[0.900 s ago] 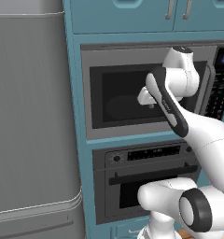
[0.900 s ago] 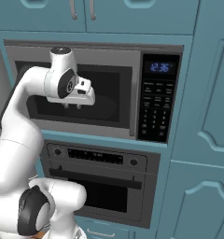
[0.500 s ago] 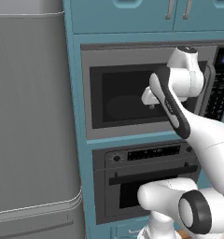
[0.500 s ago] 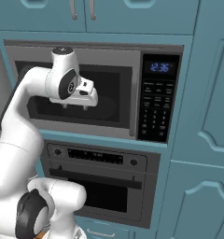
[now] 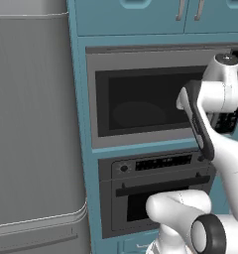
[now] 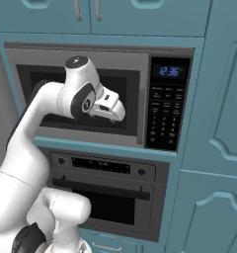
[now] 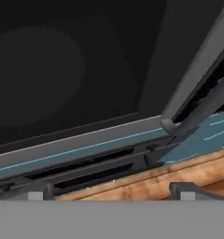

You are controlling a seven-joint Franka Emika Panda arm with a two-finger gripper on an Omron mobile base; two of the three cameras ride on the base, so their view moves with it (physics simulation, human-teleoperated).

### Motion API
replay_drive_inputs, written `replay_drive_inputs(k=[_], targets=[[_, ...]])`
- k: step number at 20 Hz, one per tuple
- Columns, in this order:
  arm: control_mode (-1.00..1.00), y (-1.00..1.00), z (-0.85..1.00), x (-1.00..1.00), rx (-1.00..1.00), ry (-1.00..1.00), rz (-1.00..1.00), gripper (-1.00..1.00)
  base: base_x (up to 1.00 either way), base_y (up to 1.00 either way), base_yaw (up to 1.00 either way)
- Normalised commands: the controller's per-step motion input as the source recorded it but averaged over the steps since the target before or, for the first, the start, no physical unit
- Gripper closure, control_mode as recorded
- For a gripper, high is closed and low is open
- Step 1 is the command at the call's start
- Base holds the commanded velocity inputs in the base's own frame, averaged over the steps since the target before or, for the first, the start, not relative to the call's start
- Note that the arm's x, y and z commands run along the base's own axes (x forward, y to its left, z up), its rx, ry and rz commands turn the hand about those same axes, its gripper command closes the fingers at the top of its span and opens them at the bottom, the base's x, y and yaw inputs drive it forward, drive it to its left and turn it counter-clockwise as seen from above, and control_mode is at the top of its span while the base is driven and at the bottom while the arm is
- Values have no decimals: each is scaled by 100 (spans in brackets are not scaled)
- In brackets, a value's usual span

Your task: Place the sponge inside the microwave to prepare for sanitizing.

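Observation:
The microwave [image 5: 141, 106] is built into the teal cabinet wall, and its dark glass door [image 6: 128, 81] is closed. Its pale turntable [image 5: 138, 113] shows dimly through the glass. My gripper [image 6: 115, 114] hovers just in front of the door's right part, left of the black keypad [image 6: 165, 116] and the blue display [image 6: 171, 71]. In the hand view my gripper [image 7: 111, 190] is open with nothing between its widely spread tips. The grey bar handle [image 7: 198, 88] runs diagonally at the right, beside the door glass [image 7: 62, 70]. The sponge is out of view.
A grey oven [image 5: 155, 191] with a horizontal handle sits directly under the microwave. The tall grey fridge [image 5: 31, 124] fills the left side. Teal cupboard doors [image 6: 219, 123] stand to the right, and more cabinets [image 5: 141, 15] run above. A wooden surface [image 7: 156, 182] lies low in the hand view.
The fingers have spread from partly closed to wide apart. The hand has shifted right and slightly down across the door front. The door has stayed closed.

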Motion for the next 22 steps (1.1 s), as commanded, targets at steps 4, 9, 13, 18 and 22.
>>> replay_drive_inputs(k=[4,9,13,18,22], targets=[[-100,-84,4,-23,0,-12,-19,-100,0,0,0],[-100,-57,0,0,2,0,0,-100,0,0,0],[-100,-61,0,21,6,0,3,-100,0,0,0],[-100,-37,-2,40,1,-3,7,-100,0,0,0],[-100,-11,-9,32,0,-8,7,-100,0,0,0]])
